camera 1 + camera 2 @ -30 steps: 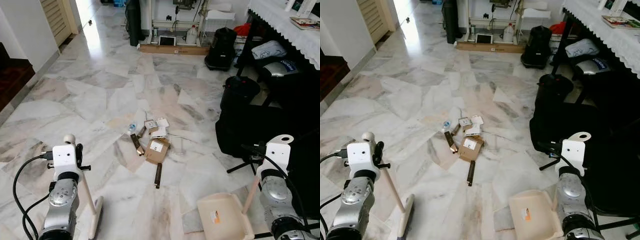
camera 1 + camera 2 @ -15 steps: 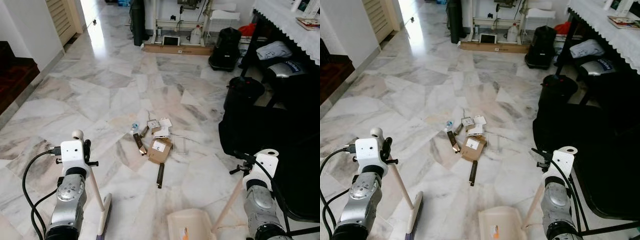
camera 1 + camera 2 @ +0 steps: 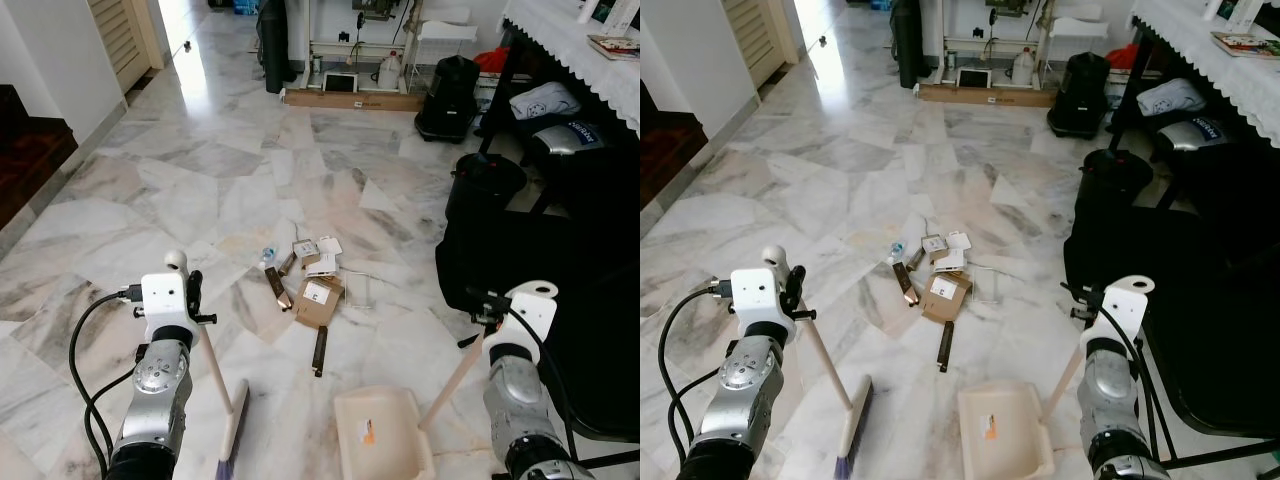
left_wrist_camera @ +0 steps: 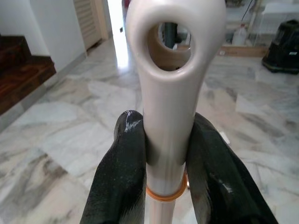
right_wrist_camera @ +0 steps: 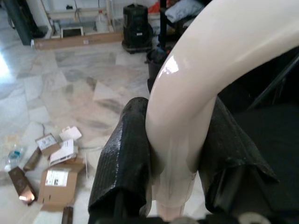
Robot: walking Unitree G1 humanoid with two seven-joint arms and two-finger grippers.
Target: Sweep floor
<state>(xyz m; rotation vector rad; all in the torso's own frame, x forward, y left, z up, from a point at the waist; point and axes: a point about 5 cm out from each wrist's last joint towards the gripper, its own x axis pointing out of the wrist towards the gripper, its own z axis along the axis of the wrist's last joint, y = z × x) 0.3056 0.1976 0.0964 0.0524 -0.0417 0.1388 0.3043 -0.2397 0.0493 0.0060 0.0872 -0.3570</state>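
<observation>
**Two tools held, litter ahead between them**

Both grippers are loaded. Left gripper point(image 4: 166, 163) has its jaws clamped on the broom handle point(image 3: 207, 362), just under the hanging loop; right gripper point(image 5: 173, 158) has its jaws clamped on the dustpan handle point(image 3: 1065, 372).

Key relation — the litter pile point(image 3: 312, 285) (flattened cardboard, small boxes, brown sticks, a small bottle) lies on the marble floor point(image 3: 200, 190) straight ahead of the robot, roughly on the midline, beyond both tools.

- Broom head point(image 3: 232, 432) rests on the floor near the robot, on its left, well short of the pile. Its handle slants up and back to the left gripper.
- Dustpan point(image 3: 382, 432) sits on the floor to the right of the broom head, also short of the pile, with its handle slanting up to the right gripper.
- A dark stick point(image 3: 318, 351) is the nearest piece, its long axis running toward and away from the robot.

Judgement: sweeping has not started. The broom must get past the pile and pull litter back toward the pan — the left arm does that work, and the robot likely needs to close in first. A black chair at right crowds the dustpan side.
</observation>
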